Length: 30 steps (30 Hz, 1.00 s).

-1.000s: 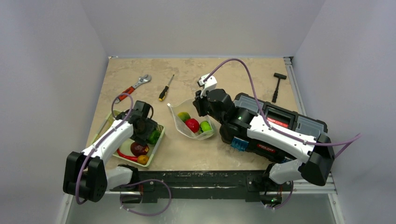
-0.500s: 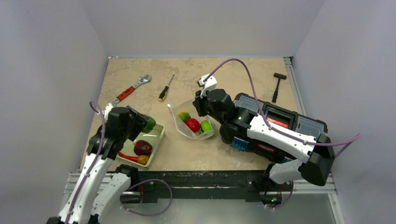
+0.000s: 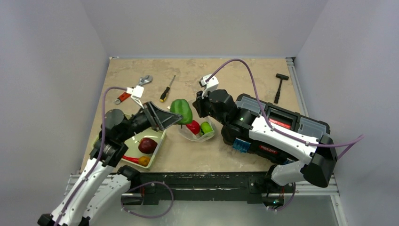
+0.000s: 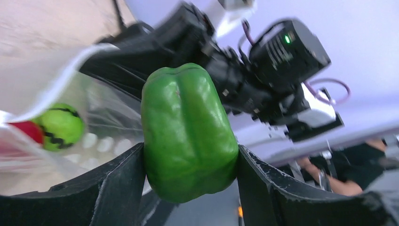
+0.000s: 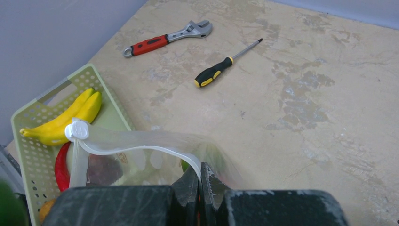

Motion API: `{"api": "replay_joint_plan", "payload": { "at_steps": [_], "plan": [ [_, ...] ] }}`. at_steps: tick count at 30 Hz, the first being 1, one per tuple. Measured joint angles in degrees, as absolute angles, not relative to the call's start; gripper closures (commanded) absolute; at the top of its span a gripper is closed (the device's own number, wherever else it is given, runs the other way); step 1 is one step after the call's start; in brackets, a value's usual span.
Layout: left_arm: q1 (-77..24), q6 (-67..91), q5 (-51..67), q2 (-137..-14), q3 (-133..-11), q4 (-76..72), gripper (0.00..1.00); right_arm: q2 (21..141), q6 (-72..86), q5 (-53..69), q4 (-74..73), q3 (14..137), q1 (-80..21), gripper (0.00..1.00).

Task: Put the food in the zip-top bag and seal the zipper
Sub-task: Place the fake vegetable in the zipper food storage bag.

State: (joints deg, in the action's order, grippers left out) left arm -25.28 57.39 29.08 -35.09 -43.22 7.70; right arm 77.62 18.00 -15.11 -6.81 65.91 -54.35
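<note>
The left gripper [image 3: 175, 116] is squeezing a shiny green toy bell pepper [image 3: 181, 110] between its two black fingers [image 4: 117, 183]. The pepper hangs in the air just over the open mouth of the clear floppy plastic bag with whitish dots [image 3: 197, 135]. The bag lies on the tan stone-look surface [image 3: 188, 70] between the two arms. From above I cannot tell if the pepper touches the bag. Inside the bag sit a round red toy fruit [image 3: 194, 126] and a small green toy fruit [image 3: 206, 127]. The right gripper [image 5: 201, 178] is pressed together on the bag's thin clear zipper strip [image 5: 136, 142] and holds that edge up. Next to the bag is a pale green mesh basket [image 3: 162, 137]. It holds a dark maroon toy fruit [image 3: 147, 145], a long red chilli [image 3: 130, 159], a small orange-yellow toy fruit [image 3: 144, 161] and yellow toy bananas [image 5: 66, 117]. Farther back lie a red-handled wrench [image 3: 134, 89] and a black and yellow screwdriver [image 3: 166, 89].
</note>
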Motion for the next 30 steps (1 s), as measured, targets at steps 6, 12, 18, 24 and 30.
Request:
{"api": "replay_joint_plan", "payload": {
  "at_steps": [6,12,18,24,30],
  "plan": [
    [-34.9,61.1,22.6,-35.4,-41.3,4.9,0.6,77.6,18.5,-14.8,-6.2,65.9,-54.3,1.0],
    [-38.2,71.1,9.6,-33.9,-37.8,11.4,0.54,77.6,18.9,-14.8,-6.0,65.9,-54.3,1.0],
    [-39.6,76.1,7.2,-44.9,-42.4,16.2,0.38,78.0,19.1,-14.5,-5.9,65.9,-54.3,1.0],
    [-43.7,78.5,5.7,-48.6,-43.7,18.2,0.17,78.8,19.3,-14.0,-6.0,66.0,-54.3,1.0],
    [-45.4,78.3,5.1,-49.7,-46.1,19.1,0.05,78.8,19.3,-13.9,-6.0,66.0,-54.3,1.0]
  ]
}}
